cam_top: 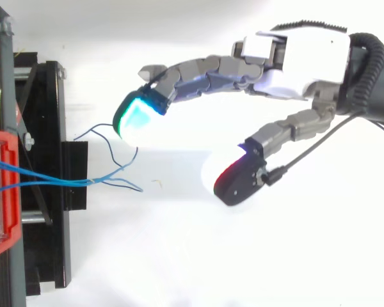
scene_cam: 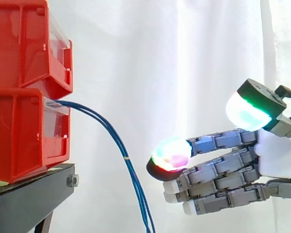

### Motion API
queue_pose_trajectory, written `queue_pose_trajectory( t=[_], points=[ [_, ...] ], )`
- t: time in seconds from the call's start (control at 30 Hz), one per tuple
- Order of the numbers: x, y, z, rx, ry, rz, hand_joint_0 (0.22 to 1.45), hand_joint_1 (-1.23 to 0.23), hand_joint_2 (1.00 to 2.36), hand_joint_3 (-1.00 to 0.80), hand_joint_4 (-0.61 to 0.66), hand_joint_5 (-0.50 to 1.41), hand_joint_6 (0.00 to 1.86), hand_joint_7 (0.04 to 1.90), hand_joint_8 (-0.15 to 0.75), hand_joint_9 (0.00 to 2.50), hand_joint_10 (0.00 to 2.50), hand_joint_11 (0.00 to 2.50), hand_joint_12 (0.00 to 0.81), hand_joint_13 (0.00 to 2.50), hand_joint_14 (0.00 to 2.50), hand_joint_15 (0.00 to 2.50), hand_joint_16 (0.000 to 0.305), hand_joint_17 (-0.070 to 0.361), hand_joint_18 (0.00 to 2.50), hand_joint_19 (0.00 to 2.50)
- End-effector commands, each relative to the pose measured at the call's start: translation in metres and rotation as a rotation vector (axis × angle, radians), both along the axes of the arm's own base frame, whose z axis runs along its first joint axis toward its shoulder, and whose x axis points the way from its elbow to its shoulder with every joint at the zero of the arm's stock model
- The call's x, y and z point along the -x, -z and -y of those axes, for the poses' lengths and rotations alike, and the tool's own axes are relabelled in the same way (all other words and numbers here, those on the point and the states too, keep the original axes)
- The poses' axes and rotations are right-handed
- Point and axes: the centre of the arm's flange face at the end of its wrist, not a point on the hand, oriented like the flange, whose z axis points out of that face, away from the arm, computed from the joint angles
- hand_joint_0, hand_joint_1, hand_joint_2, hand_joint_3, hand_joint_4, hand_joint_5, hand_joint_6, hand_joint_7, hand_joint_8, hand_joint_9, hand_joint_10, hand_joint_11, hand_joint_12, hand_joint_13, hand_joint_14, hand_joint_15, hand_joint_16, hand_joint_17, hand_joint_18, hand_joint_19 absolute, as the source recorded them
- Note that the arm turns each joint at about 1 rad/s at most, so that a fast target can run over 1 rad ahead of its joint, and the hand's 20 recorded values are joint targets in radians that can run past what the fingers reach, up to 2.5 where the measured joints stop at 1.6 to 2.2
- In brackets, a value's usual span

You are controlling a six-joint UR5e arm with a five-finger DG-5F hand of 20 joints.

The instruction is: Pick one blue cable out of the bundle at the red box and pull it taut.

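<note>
The robot hand (scene_cam: pixel 276 155) is wide open and holds nothing: its long grey fingers are stretched straight toward the red plastic box (scene_cam: pixel 19 131), and the thumb stands apart from them. The bundle of thin blue cables (scene_cam: pixel 126 158) comes out of the front of the lower red box on the black metal stand (scene_cam: pixel 29 194) and hangs steeply down, so its long axis is nearly vertical. It lies between the box and the glowing fingertips (scene_cam: pixel 170 155), near them but not touching. The next move is probably a short reach forward to pinch one strand.
</note>
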Motion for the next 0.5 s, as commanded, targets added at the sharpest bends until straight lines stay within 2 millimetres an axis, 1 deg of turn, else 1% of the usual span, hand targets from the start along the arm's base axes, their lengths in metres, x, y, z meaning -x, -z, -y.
queue_pose_trajectory(
  t=[0.0, 0.1, 0.27, 0.33, 0.37, 0.47],
  points=[
    [0.002, 0.004, 0.010, -0.024, 0.014, -0.003, 0.47, -0.72, 1.00, -0.50, 0.32, -0.19, 0.50, 0.70, 0.315, 0.40, 0.00, 0.06, 0.367, 0.09, 0.00, 0.05, 0.054, 0.122, 0.00, 0.00],
    [0.003, 0.004, 0.019, -0.020, 0.026, 0.001, 0.48, -0.72, 1.00, -0.50, 0.33, -0.19, 0.50, 0.70, 0.315, 0.40, 0.00, 0.06, 0.367, 0.09, 0.00, 0.05, 0.054, 0.122, 0.00, 0.00],
    [0.002, 0.004, 0.020, -0.003, 0.029, 0.008, 0.48, -0.72, 1.00, -0.50, 0.33, -0.19, 0.50, 0.70, 0.315, 0.40, 0.00, 0.06, 0.367, 0.09, 0.00, 0.05, 0.054, 0.122, 0.00, 0.00],
    [-0.006, 0.028, 0.018, 0.007, 0.027, 0.022, 0.48, -0.71, 1.00, -0.50, 0.33, -0.19, 0.50, 0.70, 0.316, 0.41, 0.00, 0.06, 0.367, 0.09, 0.00, 0.05, 0.054, 0.121, 0.00, 0.00],
    [-0.012, 0.033, 0.015, 0.001, 0.022, 0.053, 0.48, -0.71, 1.00, -0.50, 0.33, -0.19, 0.50, 0.70, 0.316, 0.41, 0.00, 0.06, 0.366, 0.09, 0.00, 0.05, 0.054, 0.121, 0.00, 0.00],
    [-0.019, 0.037, 0.010, -0.009, 0.019, 0.097, 0.48, -0.71, 1.00, -0.50, 0.33, -0.19, 0.50, 0.70, 0.318, 0.41, 0.00, 0.06, 0.367, 0.10, 0.00, 0.06, 0.054, 0.121, 0.00, 0.01]
  ],
)
